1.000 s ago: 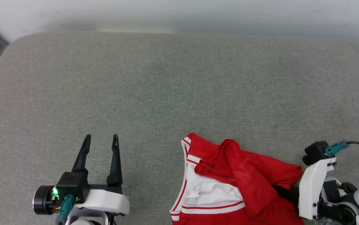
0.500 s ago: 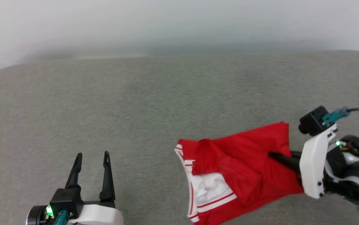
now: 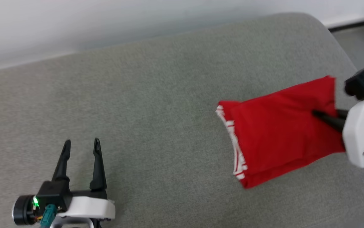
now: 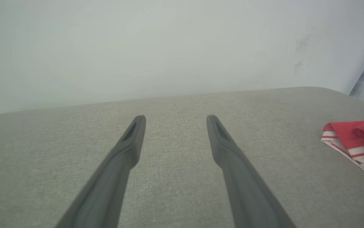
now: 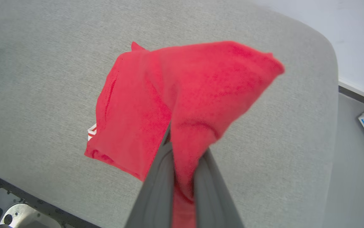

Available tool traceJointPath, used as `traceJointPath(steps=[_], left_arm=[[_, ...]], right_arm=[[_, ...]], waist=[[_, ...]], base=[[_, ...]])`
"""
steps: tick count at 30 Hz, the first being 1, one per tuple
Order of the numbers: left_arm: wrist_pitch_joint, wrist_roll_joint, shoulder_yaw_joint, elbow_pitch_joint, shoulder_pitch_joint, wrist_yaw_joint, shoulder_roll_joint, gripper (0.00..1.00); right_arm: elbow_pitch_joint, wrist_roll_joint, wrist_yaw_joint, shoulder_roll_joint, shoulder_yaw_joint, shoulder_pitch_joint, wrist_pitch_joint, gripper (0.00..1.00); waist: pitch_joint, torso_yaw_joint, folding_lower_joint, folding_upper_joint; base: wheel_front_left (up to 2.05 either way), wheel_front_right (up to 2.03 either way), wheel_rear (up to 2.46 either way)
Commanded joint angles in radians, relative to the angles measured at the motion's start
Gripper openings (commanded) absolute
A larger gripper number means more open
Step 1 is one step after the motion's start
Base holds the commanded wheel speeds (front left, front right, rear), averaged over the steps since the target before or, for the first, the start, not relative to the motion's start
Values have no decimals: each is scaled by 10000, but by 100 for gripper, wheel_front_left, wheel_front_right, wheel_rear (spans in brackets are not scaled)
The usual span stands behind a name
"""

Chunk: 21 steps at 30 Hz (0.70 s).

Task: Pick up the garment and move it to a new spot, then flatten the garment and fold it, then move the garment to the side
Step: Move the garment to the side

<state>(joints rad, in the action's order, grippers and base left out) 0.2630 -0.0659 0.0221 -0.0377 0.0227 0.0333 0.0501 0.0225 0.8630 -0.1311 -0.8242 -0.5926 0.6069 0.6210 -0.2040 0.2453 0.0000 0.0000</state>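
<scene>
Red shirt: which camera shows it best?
The head view takes in nearly the whole garment, striped trim included. The right wrist view shows cloth pinched in the right end effector; the left wrist view, a striped corner at its right edge.

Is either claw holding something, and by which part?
The right claw is shut on the garment, pinching plain red cloth at the end opposite its striped trim. The left claw is open, holding nothing.
</scene>
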Motion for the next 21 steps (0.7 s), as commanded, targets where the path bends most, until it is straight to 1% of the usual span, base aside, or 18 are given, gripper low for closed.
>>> traceJointPath(steps=[1,5,6,10,17,21], left_arm=[[22,110,113,-63,-277,-99,7,100],[20,282,252,-239,-664,-294,44,100],[20,282,252,-239,-664,-294,44,100],[22,382,361,-432,-940,-460,118,100],[22,462,461,-689,-1369,-680,201,100],[22,493,503,-784,-1571,-751,230,100]], right_arm=[[-320,-206,7,-181,138,307,-199,0],[-1229,-973,7,-746,161,740,-587,0],[-1229,-973,7,-746,161,740,-587,0],[-2382,-1618,9,-931,321,1157,-1005,0],[-4615,-2169,9,-890,787,1945,-1791,0],[-5695,-2365,9,-544,971,2340,-2230,0]], waist=[[-724,539,0,0],[-1386,643,0,0],[-1386,643,0,0],[-1899,645,0,0],[-2655,498,0,0],[-2936,403,0,0]], base=[[0,0,0],[0,0,0],[0,0,0],[0,0,0],[0,0,0],[0,0,0]])
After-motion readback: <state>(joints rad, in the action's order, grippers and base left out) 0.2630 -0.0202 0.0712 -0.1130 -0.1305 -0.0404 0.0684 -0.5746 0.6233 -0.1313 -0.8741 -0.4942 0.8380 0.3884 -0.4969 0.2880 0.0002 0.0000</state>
